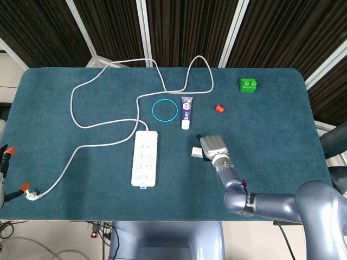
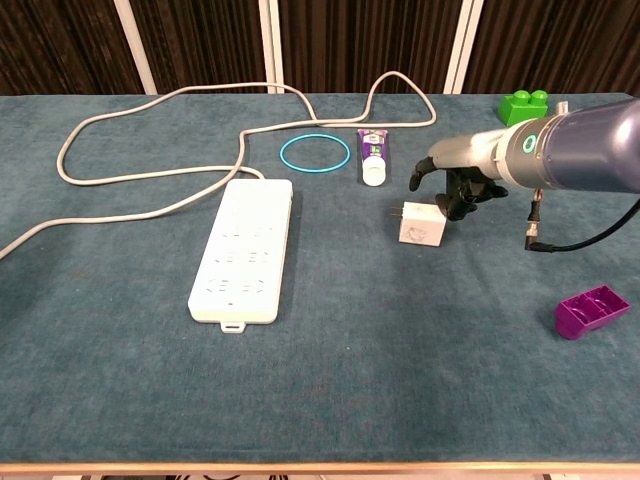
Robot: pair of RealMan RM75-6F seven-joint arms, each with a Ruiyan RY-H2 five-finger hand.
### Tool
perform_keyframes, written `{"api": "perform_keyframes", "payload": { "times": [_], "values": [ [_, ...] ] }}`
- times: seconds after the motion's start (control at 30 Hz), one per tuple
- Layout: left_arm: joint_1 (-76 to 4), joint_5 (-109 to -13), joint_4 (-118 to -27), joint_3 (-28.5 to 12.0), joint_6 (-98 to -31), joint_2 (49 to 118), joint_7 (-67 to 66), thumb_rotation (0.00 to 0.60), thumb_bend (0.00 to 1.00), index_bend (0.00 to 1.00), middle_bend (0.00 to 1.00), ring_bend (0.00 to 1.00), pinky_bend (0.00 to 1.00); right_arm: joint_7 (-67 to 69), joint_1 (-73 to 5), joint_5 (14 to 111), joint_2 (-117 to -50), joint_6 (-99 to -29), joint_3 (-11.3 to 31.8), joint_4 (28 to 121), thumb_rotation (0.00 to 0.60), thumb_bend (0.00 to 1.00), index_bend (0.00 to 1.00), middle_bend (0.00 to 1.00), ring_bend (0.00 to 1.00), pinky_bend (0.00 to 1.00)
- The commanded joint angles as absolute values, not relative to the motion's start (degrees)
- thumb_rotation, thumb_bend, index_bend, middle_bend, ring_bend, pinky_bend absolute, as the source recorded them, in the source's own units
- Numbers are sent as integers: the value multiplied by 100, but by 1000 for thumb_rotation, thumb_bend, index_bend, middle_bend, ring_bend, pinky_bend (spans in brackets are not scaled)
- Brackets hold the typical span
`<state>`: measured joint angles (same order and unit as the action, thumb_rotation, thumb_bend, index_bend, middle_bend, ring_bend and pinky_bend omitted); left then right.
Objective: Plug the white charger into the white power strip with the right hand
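The white charger (image 2: 419, 224) was not held by the right hand (image 2: 462, 186), though the dark fingers (image 2: 447, 200) were close behind it. Its prongs were turned toward the white power strip (image 2: 242, 250). In the chest view the charger appeared to rest on the desk (image 2: 330, 380). In the head view only a small white corner of the charger (image 1: 196, 153) was seen, the rest being covered by the right hand (image 1: 212, 147).

The power strip was noted lying flat left of the charger, well apart from it, with its sockets facing up. Its white cable (image 1: 103, 81) was traced in loops over the far half of the desk. The plug end (image 1: 31, 193) was found at the left front edge in the head view.

One container was recorded: a small purple scoop-like tray (image 2: 590, 310) at the right front. Its hollow looked bare, though the inside was only partly seen. In the head view it was almost wholly hidden behind the right arm.

Beyond the charger, a blue ring (image 2: 315, 153) and a small purple-and-white tube (image 2: 372, 157) were seen side by side. A green block (image 2: 524, 106) was noted at the far right. A small red cap (image 1: 218, 108) was seen in the head view; in the chest view it was hidden by the hand.

The left hand was seen only at the left edge of the head view.
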<state>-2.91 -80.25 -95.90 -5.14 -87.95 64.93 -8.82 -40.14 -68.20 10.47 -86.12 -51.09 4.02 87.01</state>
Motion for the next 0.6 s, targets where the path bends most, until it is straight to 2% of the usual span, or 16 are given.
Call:
{"api": "perform_keyframes", "payload": {
  "times": [0.03, 0.13, 0.23, 0.27, 0.37, 0.43, 0.53, 0.6],
  "values": [
    [-286, -8012, -9585, -524, -8804, 6491, -875, 600, 154, 104, 0, 0, 0, -4093, -6844, 1026, -8485, -5205, 436, 8837, 600, 803, 166, 848, 865, 846],
    [-286, -7993, -9584, -535, -8801, 6487, -862, 600, 154, 104, 0, 0, 0, -4186, -6854, 1103, -8335, -5429, 457, 9017, 600, 803, 167, 849, 861, 846],
    [-283, -7996, -9589, -535, -8808, 6484, -857, 600, 154, 104, 0, 0, 0, -4121, -6786, 1233, -8130, -5663, 559, 9277, 600, 803, 166, 834, 803, 832],
    [-282, -8002, -9593, -533, -8811, 6482, -853, 600, 154, 104, 0, 0, 0, -4079, -6761, 1253, -8065, -5702, 598, 9351, 600, 801, 163, 801, 757, 814],
    [-271, -8024, -9597, -527, -8834, 6475, -841, 600, 154, 103, 0, 0, 0, -3892, -6620, 1469, -7803, -5878, 716, 9665, 600, 711, 128, 596, 642, 714],
    [-265, -8031, -9600, -523, -8844, 6475, -840, 600, 154, 104, 0, 0, 0, -3751, -6503, 1658, -7622, -5922, 757, 9881, 600, 661, 96, 520, 613, 679],
    [-263, -8048, -9606, -511, -8842, 6474, -845, 600, 154, 104, 0, 0, 0, -3537, -6333, 1903, -7368, -5902, 795, 10154, 600, 621, 64, 513, 608, 676],
    [-264, -8056, -9609, -506, -8840, 6476, -851, 600, 154, 104, 0, 0, 0, -3375, -6203, 2079, -7188, -5847, 802, 10354, 600, 618, 63, 551, 633, 676]
  ]
}}
